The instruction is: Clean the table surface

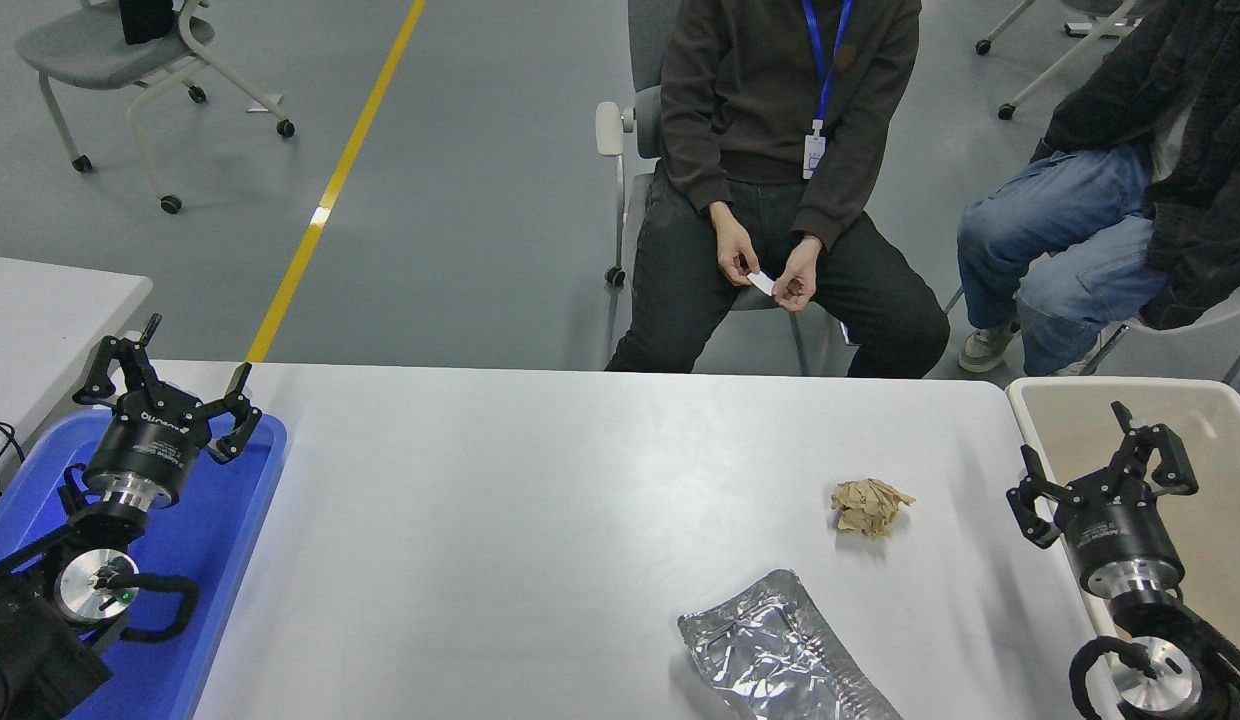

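The table surface (540,520) is a wide grey-white top. On its right half lies a crumpled brown paper ball (868,506). A flattened silver foil bag (780,655) rests near the front edge. My right gripper (1073,448) stands open and empty over the table's right edge, to the right of the paper ball. My left gripper (188,350) is parked open over the blue tray at the lower left.
A blue tray (230,545) sits at the left edge. A beige bin (1070,410) stands beside the table at the right. Two people sit at the far side; one holds a small white slip (761,283). A smaller white table (40,310) is at far left.
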Robot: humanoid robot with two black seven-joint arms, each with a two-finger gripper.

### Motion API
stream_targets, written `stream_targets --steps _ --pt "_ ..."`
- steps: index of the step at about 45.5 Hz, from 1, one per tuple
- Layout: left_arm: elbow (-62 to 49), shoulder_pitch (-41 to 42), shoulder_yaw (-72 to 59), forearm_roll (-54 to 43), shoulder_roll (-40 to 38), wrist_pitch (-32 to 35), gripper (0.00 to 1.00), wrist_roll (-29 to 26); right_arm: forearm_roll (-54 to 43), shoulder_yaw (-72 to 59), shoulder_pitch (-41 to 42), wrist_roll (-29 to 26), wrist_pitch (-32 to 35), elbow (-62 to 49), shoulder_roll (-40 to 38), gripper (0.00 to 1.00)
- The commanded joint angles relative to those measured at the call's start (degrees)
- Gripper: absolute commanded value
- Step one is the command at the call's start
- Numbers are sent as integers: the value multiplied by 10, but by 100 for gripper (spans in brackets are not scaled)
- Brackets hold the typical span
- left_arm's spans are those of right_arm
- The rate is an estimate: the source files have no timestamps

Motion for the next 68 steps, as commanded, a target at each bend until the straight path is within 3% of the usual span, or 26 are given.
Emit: stream_targets --steps 1,16,39,53,68 --pt "0 0 0 0 0 0 100 0 -14 -22 2 3 1 1 -27 99" --pt "0 0 0 0 0 0 100 0 -126 -34 -33 12 1 65 -60 99" --pt "0 0 0 0 0 0 100 0 -205 -174 -57 -51 -25 282 -298 99" --pt "0 0 0 0 0 0 100 0 -372 -206 -63 -68 -25 367 -382 99" --pt "0 0 0 0 0 0 100 0 -609 -238 -27 -120 -19 371 -384 99"
